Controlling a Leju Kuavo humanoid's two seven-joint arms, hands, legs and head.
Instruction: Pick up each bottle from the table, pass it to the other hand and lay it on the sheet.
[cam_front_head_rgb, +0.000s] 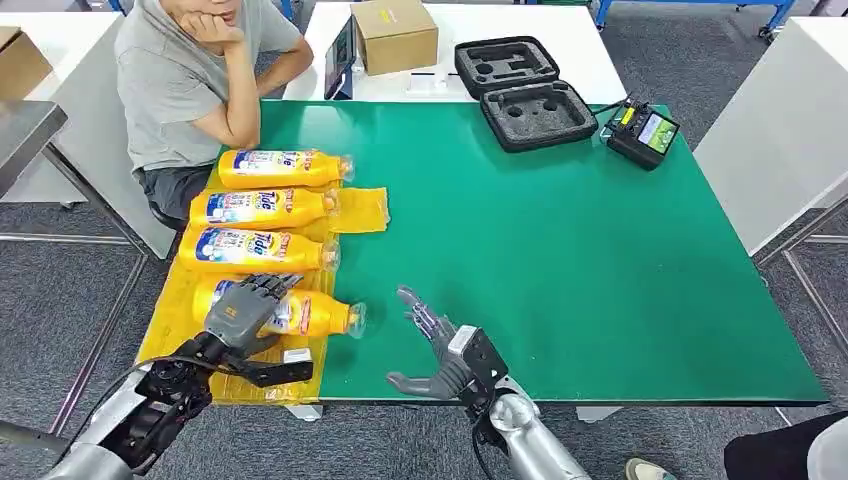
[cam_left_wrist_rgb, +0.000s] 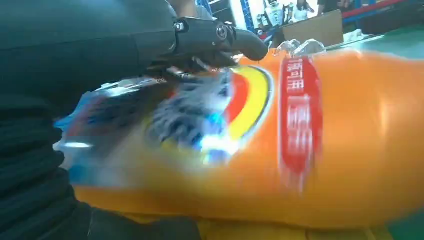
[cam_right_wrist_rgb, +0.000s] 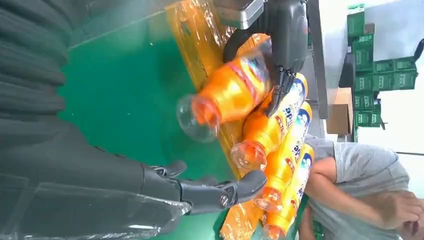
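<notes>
I have the green table mat (cam_front_head_rgb: 560, 260) in front of me, and on its left edge the yellow sheet (cam_front_head_rgb: 180, 325) carries four orange Tide detergent bottles lying side by side, caps pointing right. Three of them, far (cam_front_head_rgb: 283, 167), middle (cam_front_head_rgb: 262, 207) and nearer (cam_front_head_rgb: 255, 249), already rest in a row. The fourth, nearest bottle (cam_front_head_rgb: 310, 314) is under my left hand (cam_front_head_rgb: 243, 308), whose fingers wrap over its label; I judge this the lay-down step, last of the batch. In the right wrist view that bottle (cam_right_wrist_rgb: 231, 92) looks tilted, cap lifted off the mat, so I reckon it wants settling flat before I let go. My right hand (cam_front_head_rgb: 432, 352) hovers near the mat's front edge, fingers spread, holding nothing. One person (cam_front_head_rgb: 190, 80) sits at the far left, watching. Beyond: one cardboard box (cam_front_head_rgb: 394, 34), one open black foam case (cam_front_head_rgb: 524, 92), one controller (cam_front_head_rgb: 642, 132).
</notes>
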